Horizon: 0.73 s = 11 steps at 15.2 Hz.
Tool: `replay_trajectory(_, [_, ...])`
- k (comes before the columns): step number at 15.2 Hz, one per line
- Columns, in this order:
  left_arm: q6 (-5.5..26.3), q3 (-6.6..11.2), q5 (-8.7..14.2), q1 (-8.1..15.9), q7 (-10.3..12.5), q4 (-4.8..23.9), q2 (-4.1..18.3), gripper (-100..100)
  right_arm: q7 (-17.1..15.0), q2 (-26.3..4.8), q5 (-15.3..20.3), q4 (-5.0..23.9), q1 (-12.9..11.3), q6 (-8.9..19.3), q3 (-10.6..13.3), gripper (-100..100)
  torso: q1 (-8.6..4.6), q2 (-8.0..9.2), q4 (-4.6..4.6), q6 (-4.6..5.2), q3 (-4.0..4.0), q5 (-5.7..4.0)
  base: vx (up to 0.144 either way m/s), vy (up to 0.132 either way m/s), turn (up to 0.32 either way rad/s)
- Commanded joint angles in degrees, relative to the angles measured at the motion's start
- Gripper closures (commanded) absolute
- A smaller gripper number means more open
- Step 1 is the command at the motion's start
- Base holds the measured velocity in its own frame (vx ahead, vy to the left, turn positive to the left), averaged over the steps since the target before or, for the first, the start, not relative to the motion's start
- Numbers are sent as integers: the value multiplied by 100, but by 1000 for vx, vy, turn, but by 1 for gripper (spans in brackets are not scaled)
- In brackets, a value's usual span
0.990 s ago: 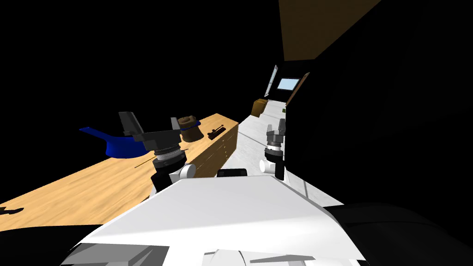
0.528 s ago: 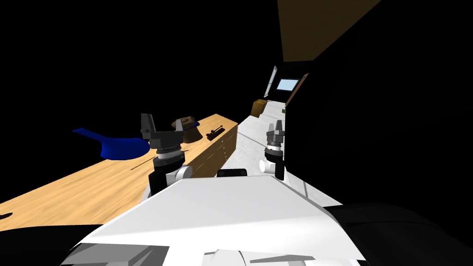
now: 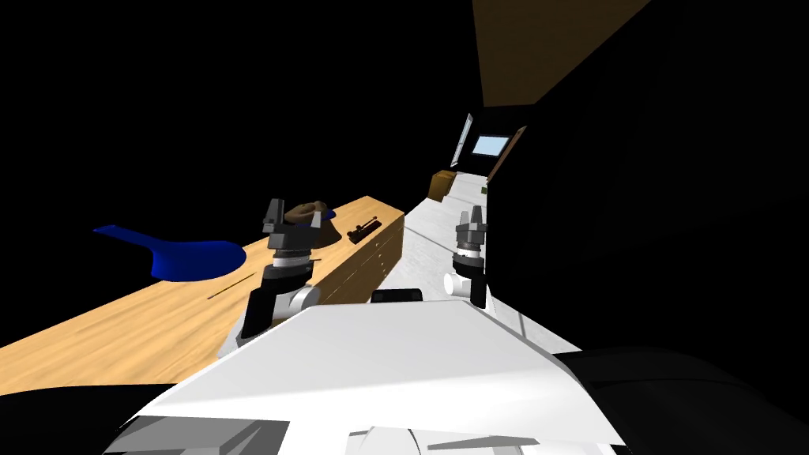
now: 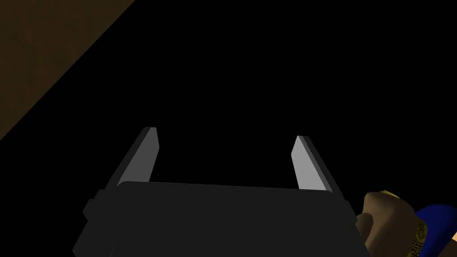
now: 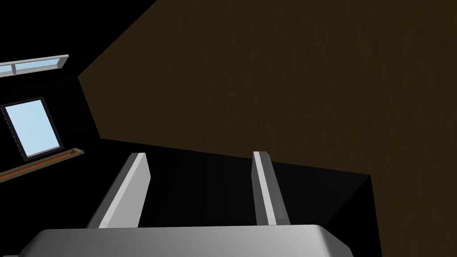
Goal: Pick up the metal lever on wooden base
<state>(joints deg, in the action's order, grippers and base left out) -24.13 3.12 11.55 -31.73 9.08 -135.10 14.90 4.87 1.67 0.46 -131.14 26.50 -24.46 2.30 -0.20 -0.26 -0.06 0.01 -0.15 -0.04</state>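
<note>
1. Two left-hand fingers (image 4: pixel 143 156) stand spread wide with nothing between them (released), and the left gripper (image 4: pixel 225 156) points into a black area.
2. Just beside that gripper's dark body sits a brown hat-like object (image 4: pixel 384 216), with a blue shape (image 4: pixel 439 213) past it.
3. Seen from the head, the left gripper (image 3: pixel 295 216) is raised over a light wooden countertop (image 3: pixel 142 324), in front of the brown hat-like object (image 3: pixel 306 211).
4. The metal lever on its base (image 3: pixel 364 230) — small and dark — lies on the countertop near its far end, beyond the left gripper and apart from it.
5. A blue long-handled pan (image 3: pixel 190 257) rests on the countertop to that gripper's left, with a thin dark stick (image 3: pixel 233 285) near it.
6. The right gripper (image 3: pixel 472 218) is held up over the pale floor (image 3: pixel 427 237), apart from the lever, its fingers (image 5: pixel 134 187) parted and holding nothing.
</note>
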Motion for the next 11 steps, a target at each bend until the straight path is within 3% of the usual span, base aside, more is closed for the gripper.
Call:
replay_trajectory(1, [286, 85, 261, -48, 165, 74, 286, -100, 0, 0, 0, 0, 0, 0, 0, 0, 0, 0, 0, 0, 0, 0, 72, -60, -13])
replay_trajectory(3, [377, 85, 261, -48, 165, 74, 346, -100, 0, 0, 0, 0, 0, 0, 0, 0, -2, -4, -1, 0, -3, -1, 58, -49, -3])
replay_trajectory(4, [569, 148, 464, -75, 288, 128, 579, -100, 0, 0, 0, 0, 0, 0, 0, 0, 1, 0, 0, 0, 0, -1, 44, -42, -10])
replay_trajectory(5, [658, 148, 464, -75, 288, 128, 592, -100, 0, 0, 0, 0, 0, 0, 0, 0, 2, 3, 1, 0, 2, 0, 45, -43, -9])
replay_trajectory(6, [799, 216, 680, -103, 418, 185, 793, -100, 0, 0, 0, 0, 0, 0, 0, 0, 3, 4, 1, 0, 2, 0, 71, -64, -20])
replay_trajectory(8, [956, 216, 680, -103, 418, 185, 842, -100, 0, 0, 0, 0, 0, 0, 0, 0, -5, -6, -1, 0, -3, -1, 72, -54, -2])
replay_trajectory(9, [1165, 286, 907, -133, 554, 246, 1073, -100, 0, 0, 0, 0, 0, 0, 0, 0, 0, -4, -1, 0, -2, -1, 59, -56, -16])
replay_trajectory(11, [1270, 286, 907, -133, 554, 246, 1097, -100, 0, 0, 0, 0, 0, 0, 0, 0, -1, -2, -1, 0, -2, -1, 50, -41, -5])
